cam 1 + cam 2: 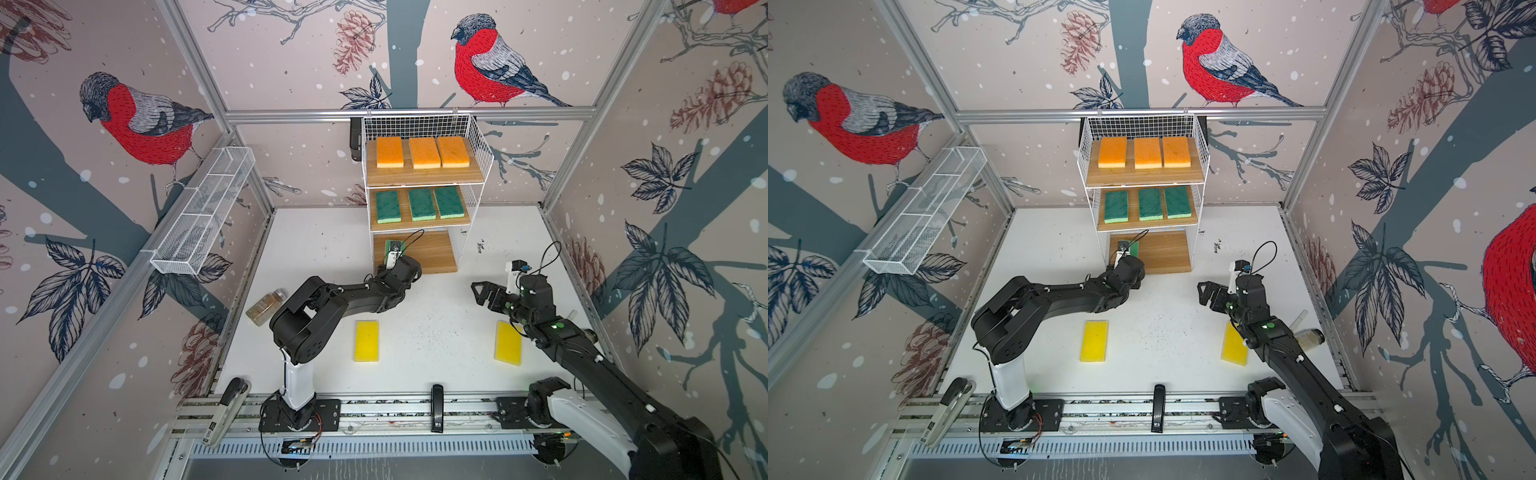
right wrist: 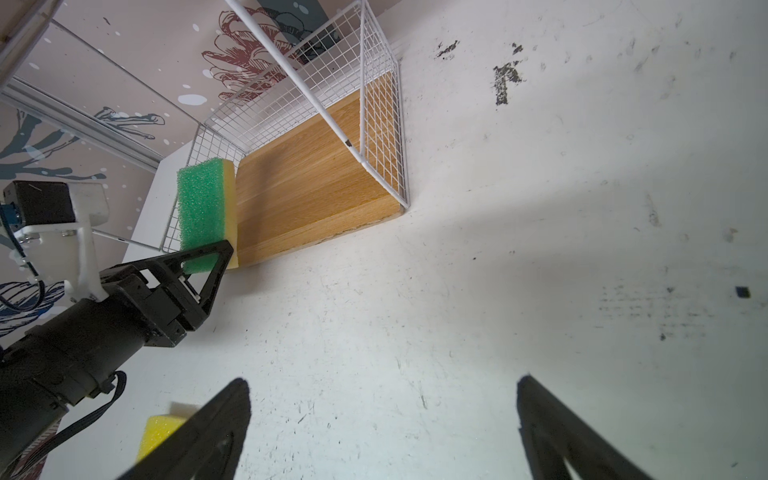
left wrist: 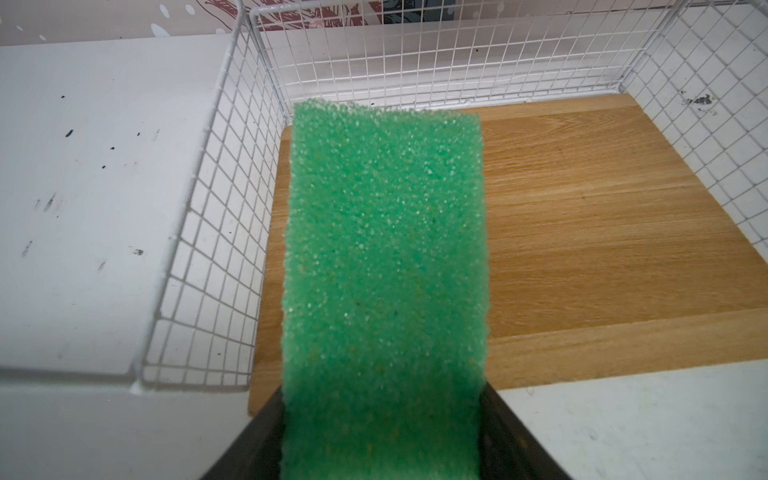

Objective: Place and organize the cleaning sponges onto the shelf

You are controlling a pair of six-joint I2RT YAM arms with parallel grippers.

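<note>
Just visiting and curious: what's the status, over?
Left gripper shut on green sponge at bottom board. Right gripper open, empty. Two yellow sponges on table. Nothing in the way.

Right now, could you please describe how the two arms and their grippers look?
The left arm and right arm are matte black with white lower links; a thin black cable loops at each wrist. Left gripper and right gripper have black, hollow triangular fingers.

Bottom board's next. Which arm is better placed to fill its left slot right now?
Left. The left gripper grips a green sponge at the bottom board's left end. The right gripper is open and empty, above the table.
</note>
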